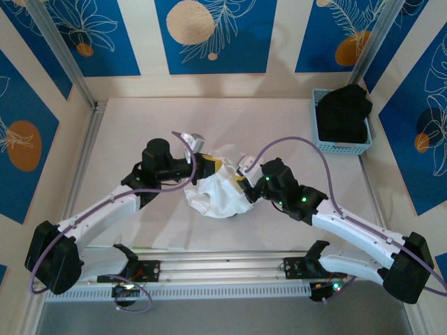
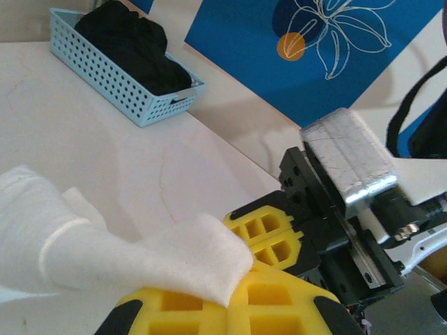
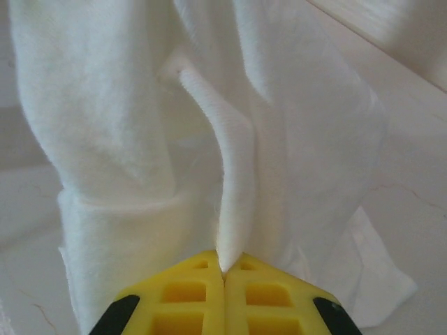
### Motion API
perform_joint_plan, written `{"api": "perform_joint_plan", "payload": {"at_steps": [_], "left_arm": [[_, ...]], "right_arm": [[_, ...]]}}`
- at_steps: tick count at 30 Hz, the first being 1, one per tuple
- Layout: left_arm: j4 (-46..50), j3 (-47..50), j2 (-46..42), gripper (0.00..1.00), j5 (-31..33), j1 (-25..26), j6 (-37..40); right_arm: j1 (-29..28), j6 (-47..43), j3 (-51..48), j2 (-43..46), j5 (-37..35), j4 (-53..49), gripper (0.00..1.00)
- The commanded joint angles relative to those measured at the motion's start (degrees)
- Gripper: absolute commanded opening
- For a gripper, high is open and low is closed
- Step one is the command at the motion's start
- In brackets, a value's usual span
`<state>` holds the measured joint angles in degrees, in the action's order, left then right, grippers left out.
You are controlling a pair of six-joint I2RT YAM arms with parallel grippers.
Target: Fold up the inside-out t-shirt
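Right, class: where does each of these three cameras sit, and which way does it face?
Top external: above, behind the bases, looking down on both arms, left gripper, right gripper, white t-shirt.
Left wrist: left arm, facing the blue basket; its yellow fingers clamp cloth.
Right wrist: right arm, facing the t-shirt; its fingers pinch a seam.
Shared: basket, in top and left wrist.

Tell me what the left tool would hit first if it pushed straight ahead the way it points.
The left tool grips the t-shirt; beyond that cloth, the right tool sits directly ahead, seemingly very close, though depth is uncertain.
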<state>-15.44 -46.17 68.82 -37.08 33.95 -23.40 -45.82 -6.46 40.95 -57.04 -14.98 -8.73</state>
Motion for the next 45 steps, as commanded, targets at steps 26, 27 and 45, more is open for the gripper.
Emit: {"api": "perform_joint_plan", "payload": {"at_steps": [26,27,45], "left_arm": [[22.8,-0.5,-6.9,0.46,31.0,-1.1,6.7],[22.9,0.0,-8.1,0.46,32.2,-0.1,7.7],[11.0,-3.2,7.5,0.44,16.0,8.9,12.8]], "right_arm": [[16.4,28.1,-2.2,4.3,37.0,19.3,0.00],[16.4,28.1,-2.2,4.1,37.1,19.3,0.00],[17.6,28.6,-3.0,5.3,36.1,18.5,0.00]]}}
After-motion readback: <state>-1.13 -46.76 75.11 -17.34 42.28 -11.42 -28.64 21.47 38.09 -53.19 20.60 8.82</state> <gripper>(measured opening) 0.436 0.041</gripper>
